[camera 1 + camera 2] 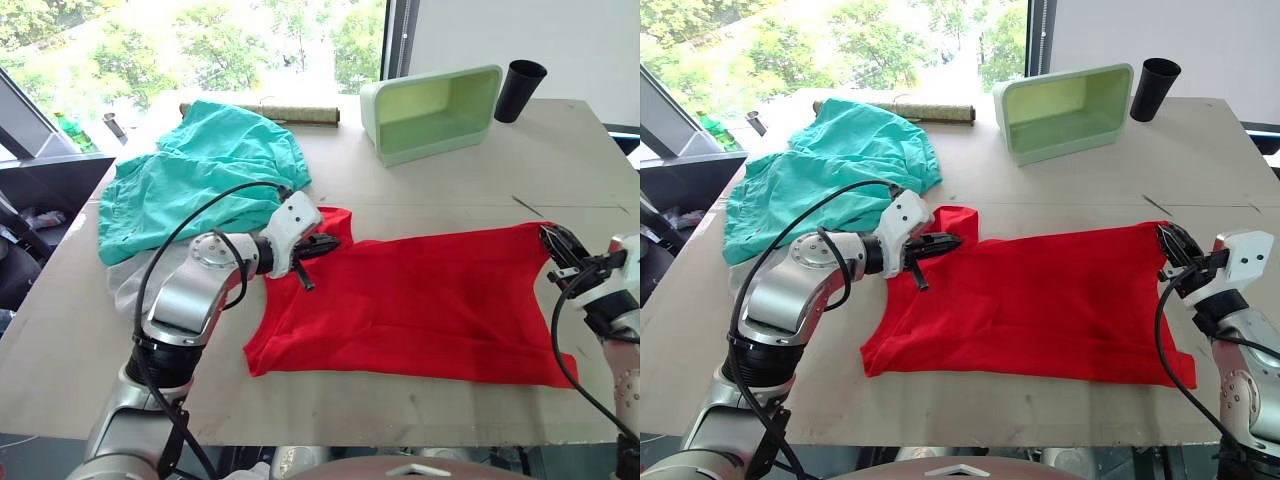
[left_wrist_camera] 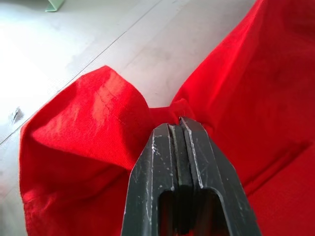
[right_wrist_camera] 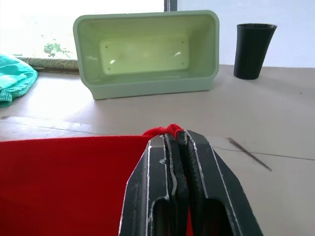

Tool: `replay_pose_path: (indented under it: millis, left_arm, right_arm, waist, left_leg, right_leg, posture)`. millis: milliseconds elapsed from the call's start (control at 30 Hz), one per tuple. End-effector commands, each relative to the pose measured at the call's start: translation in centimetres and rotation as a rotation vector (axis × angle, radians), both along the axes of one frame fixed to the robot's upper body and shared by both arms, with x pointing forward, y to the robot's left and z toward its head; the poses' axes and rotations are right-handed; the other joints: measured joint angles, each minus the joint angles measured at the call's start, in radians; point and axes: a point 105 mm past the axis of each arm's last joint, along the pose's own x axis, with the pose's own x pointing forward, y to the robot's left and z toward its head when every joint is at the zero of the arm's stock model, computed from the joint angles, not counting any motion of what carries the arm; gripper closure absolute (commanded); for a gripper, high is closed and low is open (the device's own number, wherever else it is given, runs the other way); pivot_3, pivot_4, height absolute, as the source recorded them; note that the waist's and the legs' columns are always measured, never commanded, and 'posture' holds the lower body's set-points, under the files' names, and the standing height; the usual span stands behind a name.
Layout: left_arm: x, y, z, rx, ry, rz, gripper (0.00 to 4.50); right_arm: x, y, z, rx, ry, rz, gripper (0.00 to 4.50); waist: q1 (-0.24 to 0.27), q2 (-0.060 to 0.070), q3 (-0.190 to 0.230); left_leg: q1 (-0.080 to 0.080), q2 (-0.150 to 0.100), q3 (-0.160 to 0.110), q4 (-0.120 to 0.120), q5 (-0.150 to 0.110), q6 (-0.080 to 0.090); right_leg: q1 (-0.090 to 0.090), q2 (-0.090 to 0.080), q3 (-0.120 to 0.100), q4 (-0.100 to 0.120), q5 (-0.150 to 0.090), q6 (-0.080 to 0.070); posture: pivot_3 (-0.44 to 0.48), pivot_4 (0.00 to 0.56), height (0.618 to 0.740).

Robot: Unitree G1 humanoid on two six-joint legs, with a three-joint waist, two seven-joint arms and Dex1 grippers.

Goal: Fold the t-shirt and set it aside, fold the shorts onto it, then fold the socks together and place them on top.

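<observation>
Near the bench's [image 1: 420,200] front edge, we found one t-shirt [image 1: 420,305] spread flat. The left gripper [image 1: 322,245] was clamped tight on its left corner, the right gripper [image 1: 1170,245] pinched closed on its right corner. Farther back left lay one pair of shorts [image 1: 200,175]; at the far edge stood one green bin [image 1: 435,110] and one black cup [image 1: 520,90].

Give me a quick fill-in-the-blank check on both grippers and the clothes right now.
1. The left gripper is shut on the ____.
2. The right gripper pinches the t-shirt at its ____.
3. The shorts lie on the robot's ____ side of the table.

Missing words: t-shirt; edge; left
</observation>
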Motion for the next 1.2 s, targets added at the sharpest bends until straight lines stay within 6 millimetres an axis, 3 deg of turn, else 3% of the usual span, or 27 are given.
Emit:
replay_pose_path:
  millis: [33, 233, 533, 600, 633, 733, 867, 900, 967, 1100, 1200]
  left_arm:
    - [-0.7, -0.8, 1.5, -0.025, -0.078, -0.033, 4.50]
    - [-1.2, -0.8, 1.0, -0.016, -0.088, -0.038, 4.50]
    - [-3.3, -0.5, -0.1, 0.005, -0.050, -0.089, 4.50]
    - [-3.7, -0.6, -0.4, 0.004, -0.029, -0.101, 4.50]
    - [-3.9, -0.6, -0.5, 0.008, -0.025, -0.109, 4.17]
    - [-3.8, -0.4, -0.7, 0.021, -0.032, -0.101, 3.04]
    - [-4.0, -0.1, -1.0, 0.039, -0.031, -0.102, 1.27]
    - [-4.1, -0.1, -1.1, 0.040, -0.027, -0.103, 0.59]
    - [-4.6, 0.2, -1.2, 0.046, -0.009, -0.115, 0.04]
    - [-5.8, 0.8, -1.4, 0.049, 0.035, -0.146, 0.04]
    - [-5.5, 1.1, -1.2, 0.049, 0.027, -0.134, 0.04]
  right_arm:
    - [-1.1, -0.1, 0.1, -0.019, -0.047, 0.008, 4.46]
    - [-2.1, 0.6, -1.6, -0.020, 0.014, 0.058, 4.46]
    - [-3.7, 0.2, -2.1, 0.013, 0.051, 0.078, 4.46]
    - [-4.0, 0.0, -2.4, 0.011, 0.076, 0.081, 3.88]
    - [-4.1, 0.0, -2.6, 0.013, 0.092, 0.088, 3.64]
    - [-4.4, -0.2, -3.0, 0.017, 0.128, 0.094, 2.19]
    - [-4.6, -0.5, -3.4, 0.021, 0.157, 0.085, 0.38]
    - [-4.7, -0.7, -3.4, 0.022, 0.159, 0.076, 0.00]
    - [-5.1, -1.1, -3.3, 0.033, 0.174, 0.079, 0.00]
    - [-5.5, -1.9, -3.0, 0.025, 0.215, 0.093, 0.00]
    - [-5.8, -1.5, -3.2, 0.003, 0.263, 0.142, 0.00]
  waist:
    - [0.000, 0.000, 0.000]
    - [-0.001, 0.000, 0.000]
    - [-0.001, 0.001, 0.000]
    - [0.000, 0.001, 0.000]
    - [0.000, 0.001, 0.000]
    - [0.000, 0.001, 0.000]
    - [0.000, 0.002, 0.000]
    - [0.000, 0.002, 0.000]
    - [0.000, 0.002, 0.000]
    - [0.000, 0.003, 0.000]
    - [0.000, 0.003, 0.000]
  left_leg:
    - [0.000, 0.000, 0.000, 0.000, 0.000, 0.000]
    - [0.001, 0.000, 0.000, 0.000, -0.002, -0.004]
    - [0.001, 0.000, 0.000, -0.001, -0.003, -0.005]
    - [0.001, 0.000, 0.000, -0.002, -0.003, -0.005]
    - [0.001, 0.000, 0.000, -0.002, -0.003, -0.005]
    - [0.001, 0.000, 0.000, -0.002, -0.003, -0.005]
    - [0.001, 0.000, 0.000, -0.002, -0.003, -0.005]
    - [0.001, 0.000, -0.001, -0.003, -0.003, -0.005]
    - [0.001, 0.000, -0.001, -0.003, -0.003, -0.005]
    - [0.001, 0.000, -0.001, -0.004, -0.003, -0.005]
    - [0.001, 0.000, -0.001, -0.005, -0.003, -0.005]
  right_leg:
    - [0.000, 0.000, 0.000, 0.000, 0.000, 0.000]
    - [0.000, 0.000, 0.000, 0.000, 0.000, 0.000]
    - [0.000, -0.001, 0.000, -0.001, 0.000, 0.000]
    - [0.000, -0.001, 0.000, -0.001, -0.001, 0.000]
    - [0.000, -0.001, 0.000, -0.001, -0.001, 0.000]
    - [0.000, -0.001, 0.000, -0.002, -0.001, 0.000]
    - [-0.001, -0.001, 0.000, -0.002, -0.001, 0.000]
    - [-0.001, -0.001, 0.000, -0.002, -0.001, 0.000]
    - [-0.001, -0.001, 0.000, -0.002, -0.002, -0.001]
    - [-0.001, -0.002, 0.000, -0.004, -0.001, -0.001]
    - [-0.001, -0.002, 0.000, -0.005, -0.003, -0.002]
  posture:
    - [0.000, 0.150, 0.740]
    - [0.000, 0.150, 0.740]
    - [0.000, 0.150, 0.740]
    - [0.000, 0.150, 0.740]
    - [0.000, 0.150, 0.740]
    - [0.000, 0.150, 0.740]
    - [0.000, 0.150, 0.740]
    - [0.000, 0.150, 0.740]
    - [0.000, 0.150, 0.740]
    - [0.000, 0.150, 0.740]
    - [0.000, 0.150, 0.740]
